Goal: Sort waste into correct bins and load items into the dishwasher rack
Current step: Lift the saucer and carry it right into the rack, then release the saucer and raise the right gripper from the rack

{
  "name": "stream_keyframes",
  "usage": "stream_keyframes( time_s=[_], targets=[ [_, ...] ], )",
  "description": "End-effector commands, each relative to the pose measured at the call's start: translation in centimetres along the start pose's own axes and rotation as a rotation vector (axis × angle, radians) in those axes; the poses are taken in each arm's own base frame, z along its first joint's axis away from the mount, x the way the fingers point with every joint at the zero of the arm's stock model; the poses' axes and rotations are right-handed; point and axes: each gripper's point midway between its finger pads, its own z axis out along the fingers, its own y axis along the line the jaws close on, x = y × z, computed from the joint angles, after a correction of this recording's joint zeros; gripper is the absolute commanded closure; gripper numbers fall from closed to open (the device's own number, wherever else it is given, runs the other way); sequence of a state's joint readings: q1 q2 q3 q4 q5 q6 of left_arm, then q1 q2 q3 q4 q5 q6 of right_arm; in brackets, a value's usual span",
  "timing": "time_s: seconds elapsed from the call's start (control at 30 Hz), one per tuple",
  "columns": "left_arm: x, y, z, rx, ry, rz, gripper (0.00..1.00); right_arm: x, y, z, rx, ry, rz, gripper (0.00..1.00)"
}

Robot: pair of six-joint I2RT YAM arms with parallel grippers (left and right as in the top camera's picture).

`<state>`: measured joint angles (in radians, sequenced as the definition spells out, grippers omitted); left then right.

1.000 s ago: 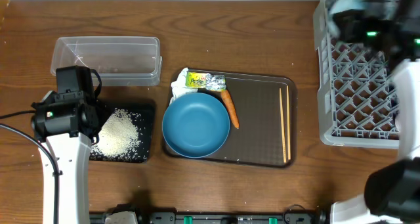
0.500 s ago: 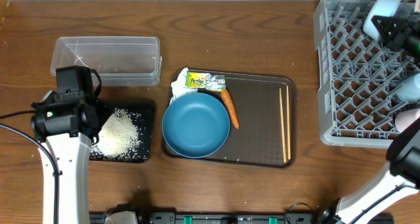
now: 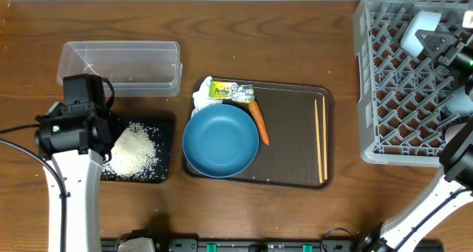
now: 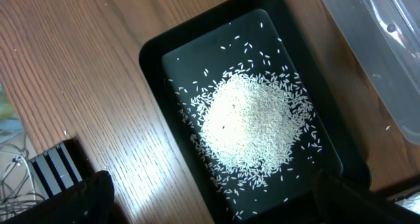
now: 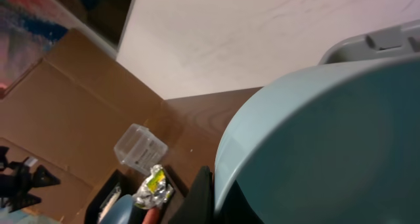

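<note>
White rice grains [image 3: 133, 150] lie heaped in the black tray [image 3: 166, 123]; they also show in the left wrist view [image 4: 252, 125]. My left gripper [image 4: 216, 204] is open and empty above that tray. The clear tub [image 3: 122, 63] stands behind it. The blue plate-bowl [image 3: 220, 140], the carrot [image 3: 259, 123], the green-and-yellow wrapper [image 3: 230, 92], the white tissue [image 3: 199, 100] and the chopsticks [image 3: 320, 137] lie on the brown tray [image 3: 292, 148]. My right gripper [image 3: 440, 45] is shut on the small light-blue bowl [image 3: 417, 26] over the far part of the grey rack [image 3: 403, 111]. The bowl fills the lower right of the right wrist view [image 5: 328, 138].
The rack takes up the right edge of the table. The right arm reaches over the rack's right side and hides part of it. Bare wood lies between the brown tray and the rack. A cardboard box [image 5: 59, 119] stands beyond the table.
My right arm has swung across the rack's far side with the light-blue bowl, which now sits slightly left and lower than half a second ago. The left arm has not moved.
</note>
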<state>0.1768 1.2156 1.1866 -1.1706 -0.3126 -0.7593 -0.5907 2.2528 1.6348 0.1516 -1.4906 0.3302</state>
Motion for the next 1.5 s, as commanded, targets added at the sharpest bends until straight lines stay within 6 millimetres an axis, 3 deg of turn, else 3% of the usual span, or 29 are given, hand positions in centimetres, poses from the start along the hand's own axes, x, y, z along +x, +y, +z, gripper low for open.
stream_keyframes(
  time_s=[0.0, 0.57, 0.93, 1.1, 1.3, 1.37, 1.47],
  targets=[
    [-0.3, 0.1, -0.2, 0.001, -0.007, -0.013, 0.01, 0.8, -0.7, -0.3, -0.027, 0.007, 0.041, 0.98],
    [-0.3, 0.1, -0.2, 0.001, -0.007, -0.013, 0.01, -0.4, -3.9, -4.8, 0.115, -0.092, 0.168, 0.89],
    [-0.3, 0.1, -0.2, 0.001, -0.007, -0.013, 0.01, -1.8, -4.8, -7.7, 0.197, -0.164, 0.239, 0.73],
    [-0.3, 0.1, -0.2, 0.001, -0.007, -0.013, 0.01, -4.3, -3.0, -9.1, 0.254, -0.213, 0.208, 0.63],
    [-0.3, 0.1, -0.2, 0.001, -0.007, -0.013, 0.01, -8.0, 0.5, -11.6, 0.411, -0.305, 0.167, 0.41],
    [-0.3, 0.1, -0.2, 0.001, -0.007, -0.014, 0.01, -8.5, 1.6, -12.8, 0.523, -0.329, 0.167, 0.37],
    [-0.3, 0.1, -0.2, 0.001, -0.007, -0.013, 0.01, -7.8, 2.4, -15.0, 0.798, -0.33, 0.184, 0.32]
  ],
)
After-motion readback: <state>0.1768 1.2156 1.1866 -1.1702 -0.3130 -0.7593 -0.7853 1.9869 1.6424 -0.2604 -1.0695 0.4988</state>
